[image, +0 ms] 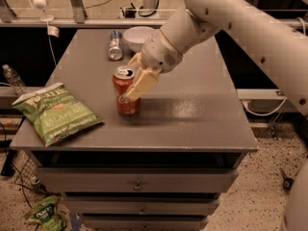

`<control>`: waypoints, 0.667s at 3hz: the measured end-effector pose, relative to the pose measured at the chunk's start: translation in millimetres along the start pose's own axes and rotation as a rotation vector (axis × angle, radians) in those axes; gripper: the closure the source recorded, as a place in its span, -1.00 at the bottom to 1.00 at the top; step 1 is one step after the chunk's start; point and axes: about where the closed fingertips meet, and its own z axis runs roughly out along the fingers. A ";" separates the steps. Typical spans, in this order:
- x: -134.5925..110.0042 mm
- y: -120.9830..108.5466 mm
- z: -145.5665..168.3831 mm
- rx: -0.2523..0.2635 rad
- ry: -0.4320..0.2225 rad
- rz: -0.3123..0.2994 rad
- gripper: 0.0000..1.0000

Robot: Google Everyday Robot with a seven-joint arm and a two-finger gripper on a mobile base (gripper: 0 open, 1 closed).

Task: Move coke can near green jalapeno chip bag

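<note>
The red coke can (124,93) stands upright near the middle of the grey table (192,119), a little left of centre. My gripper (135,79) is shut on the can from its right side, its tan fingers (140,84) wrapped around the upper body. The green jalapeno chip bag (55,111) lies flat at the table's front left corner, a short gap to the left of the can.
A silver-and-blue can (115,45) stands upright at the back of the table beside a white bowl (137,35). A plastic bottle (13,80) stands left of the table. A small green bag (45,213) lies on the floor.
</note>
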 end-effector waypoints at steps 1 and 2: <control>-6.1 -8.6 29.5 -0.055 0.010 -0.017 1.00; -10.2 -9.6 32.5 -0.066 0.006 -0.023 1.00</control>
